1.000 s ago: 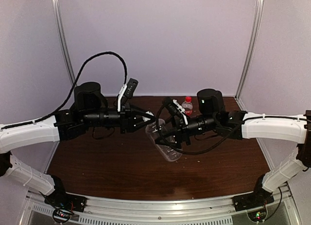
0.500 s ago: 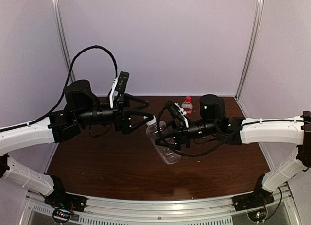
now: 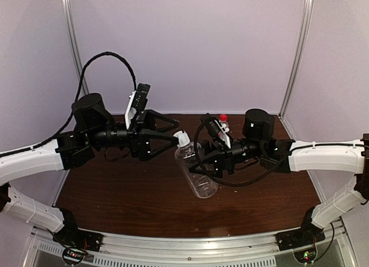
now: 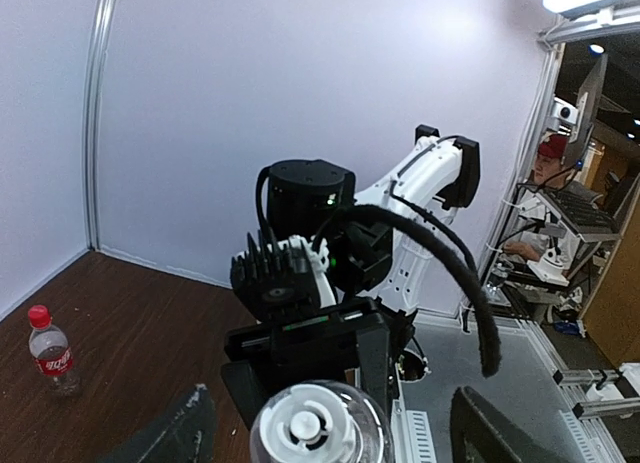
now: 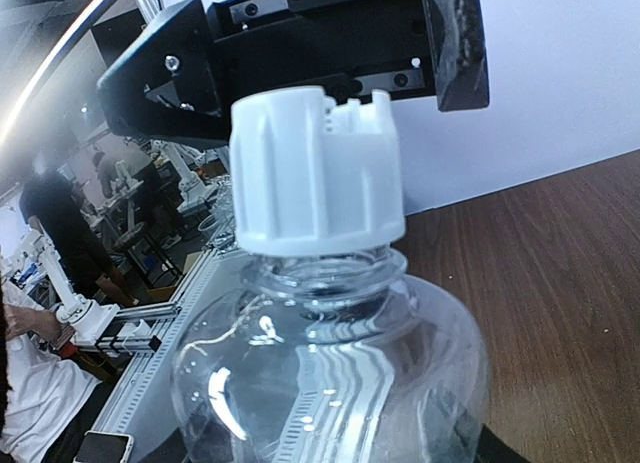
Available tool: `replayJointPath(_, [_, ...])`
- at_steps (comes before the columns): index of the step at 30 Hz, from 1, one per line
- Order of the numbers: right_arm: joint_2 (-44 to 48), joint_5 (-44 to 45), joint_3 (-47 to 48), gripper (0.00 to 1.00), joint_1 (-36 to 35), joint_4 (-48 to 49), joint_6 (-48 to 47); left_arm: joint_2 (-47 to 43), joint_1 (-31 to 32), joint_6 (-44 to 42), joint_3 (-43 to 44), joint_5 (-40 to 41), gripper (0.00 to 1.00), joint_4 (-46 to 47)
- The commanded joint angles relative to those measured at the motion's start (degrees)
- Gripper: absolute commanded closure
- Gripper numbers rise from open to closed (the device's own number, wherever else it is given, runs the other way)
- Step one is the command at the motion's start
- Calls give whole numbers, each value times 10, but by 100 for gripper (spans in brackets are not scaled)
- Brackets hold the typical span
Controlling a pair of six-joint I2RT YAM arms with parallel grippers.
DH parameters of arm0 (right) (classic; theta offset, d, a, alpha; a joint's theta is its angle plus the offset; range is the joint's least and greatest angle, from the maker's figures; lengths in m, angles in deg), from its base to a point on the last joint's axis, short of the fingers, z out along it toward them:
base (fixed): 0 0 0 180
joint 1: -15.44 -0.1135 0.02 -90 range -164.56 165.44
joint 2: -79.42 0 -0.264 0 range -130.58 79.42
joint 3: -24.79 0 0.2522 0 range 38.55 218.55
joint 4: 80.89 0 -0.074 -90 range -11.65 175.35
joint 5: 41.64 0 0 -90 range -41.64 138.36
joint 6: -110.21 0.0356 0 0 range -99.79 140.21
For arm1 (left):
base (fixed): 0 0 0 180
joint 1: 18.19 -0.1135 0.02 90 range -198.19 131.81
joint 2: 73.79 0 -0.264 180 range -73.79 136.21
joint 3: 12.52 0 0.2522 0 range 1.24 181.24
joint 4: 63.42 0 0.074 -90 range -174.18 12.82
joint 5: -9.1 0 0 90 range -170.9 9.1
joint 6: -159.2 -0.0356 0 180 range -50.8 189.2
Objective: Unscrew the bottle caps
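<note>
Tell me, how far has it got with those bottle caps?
Nothing is off yet. The white cap sits on the clear bottle, which the right gripper holds tilted in the air. The left gripper is open at that cap, not gripping it. The red cap is on the small bottle standing at the back, untouched. So both caps remain.

The left arm (image 3: 31, 161) and right arm (image 3: 323, 154) have white shell links, black cylindrical joints and black wrists. A thick black cable (image 3: 101, 58) arcs over the black left pincer (image 3: 174, 135).
</note>
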Motion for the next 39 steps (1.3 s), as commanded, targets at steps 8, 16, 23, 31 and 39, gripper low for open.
replayJointPath(8, [8, -72, 21, 54, -4, 31, 26, 55, 2, -4, 45, -108, 33, 65])
replayJointPath(16, [-2, -71, 32, 54, -4, 35, 27, 74, 1, 7, 50, -131, 59, 75])
replayJointPath(23, [1, -4, 51, 57, -4, -49, -21, 68, 2, 18, 41, -86, 99, 67])
replayJointPath(31, [23, 171, 70, 59, -3, -158, -99, 43, 3, 91, 45, 141, 100, -17])
replayJointPath(39, [14, 309, 73, 59, -5, -180, -121, 51, 28, 161, 77, 360, 100, -104])
